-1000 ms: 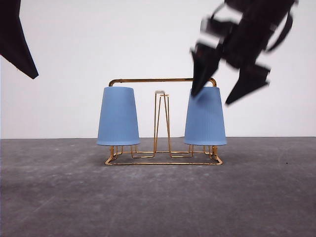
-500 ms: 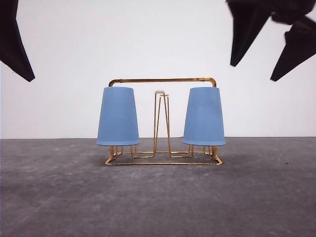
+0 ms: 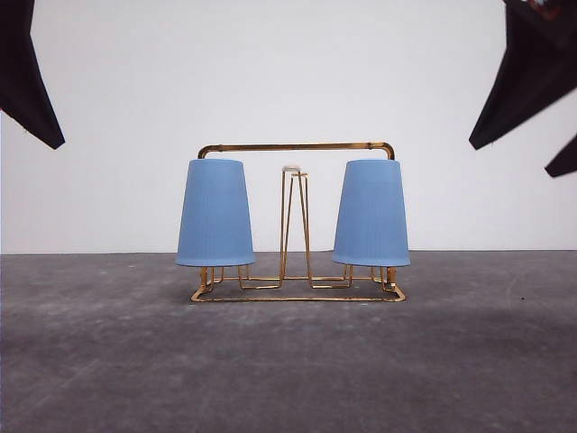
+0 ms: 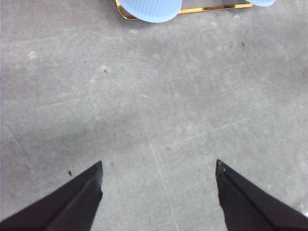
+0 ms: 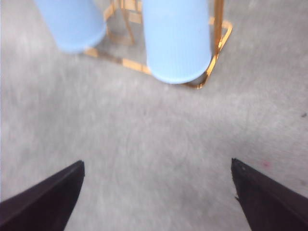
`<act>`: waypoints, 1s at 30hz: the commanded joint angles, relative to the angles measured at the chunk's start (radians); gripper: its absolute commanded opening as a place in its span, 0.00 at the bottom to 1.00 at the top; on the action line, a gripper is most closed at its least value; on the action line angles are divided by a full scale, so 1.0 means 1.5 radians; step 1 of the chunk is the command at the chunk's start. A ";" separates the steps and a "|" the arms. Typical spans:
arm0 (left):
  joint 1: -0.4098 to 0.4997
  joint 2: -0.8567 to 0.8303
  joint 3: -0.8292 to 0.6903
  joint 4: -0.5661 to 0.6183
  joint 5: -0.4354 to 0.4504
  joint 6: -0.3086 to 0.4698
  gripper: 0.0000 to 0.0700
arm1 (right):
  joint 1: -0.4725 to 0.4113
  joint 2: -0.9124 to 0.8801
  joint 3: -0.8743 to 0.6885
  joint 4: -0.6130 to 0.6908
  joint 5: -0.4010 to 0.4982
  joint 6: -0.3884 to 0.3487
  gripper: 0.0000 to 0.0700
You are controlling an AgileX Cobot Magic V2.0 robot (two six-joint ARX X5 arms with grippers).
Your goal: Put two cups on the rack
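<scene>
cups: both hang upside down on the rack [image 3: 297, 146], left cup [image 3: 215, 213] and right cup [image 3: 372, 213], 1 at each end
left gripper [image 4: 159, 192]: fingers spread wide, nothing in them, over bare table [image 3: 288, 361]
right gripper [image 5: 156, 192]: wide too, empty, up and off to the side
step: looks like 2 of 2 placed, so just back out
tip: lift clear, don't clip the rack's top bar

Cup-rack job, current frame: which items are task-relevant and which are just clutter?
Task items:
- left blue cup, upside down on the rack
- right blue cup, upside down on the rack
- gold wire rack, middle white-tipped peg bare
- left hand and right hand, both open, holding nothing

Lying about:
- nothing loose; just the grey table and the white wall
</scene>
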 commanded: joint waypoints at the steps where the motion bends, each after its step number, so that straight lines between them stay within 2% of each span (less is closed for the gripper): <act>1: -0.003 0.005 0.004 0.007 -0.002 0.000 0.62 | 0.004 -0.004 -0.030 0.049 0.000 0.040 0.88; 5: -0.003 0.005 0.005 0.009 -0.002 0.000 0.62 | 0.004 -0.007 -0.041 0.042 0.000 0.037 0.88; 7: -0.003 0.005 0.005 0.011 -0.002 0.001 0.60 | 0.004 -0.007 -0.041 0.041 0.000 0.037 0.84; 8: -0.003 0.005 0.005 0.011 -0.002 0.001 0.46 | 0.004 -0.007 -0.041 0.043 0.000 0.037 0.65; 9: -0.003 0.005 0.005 0.011 -0.001 0.001 0.25 | 0.004 -0.007 -0.041 0.043 0.000 0.037 0.37; 10: -0.003 0.005 0.005 0.011 -0.001 0.002 0.00 | 0.004 -0.007 -0.041 0.044 0.000 0.036 0.03; 15: -0.003 0.004 0.006 0.030 -0.004 0.056 0.00 | 0.003 -0.007 -0.041 0.045 0.000 0.035 0.04; 30: -0.002 0.004 0.006 0.030 -0.004 0.058 0.00 | 0.003 -0.007 -0.041 0.045 0.000 0.035 0.04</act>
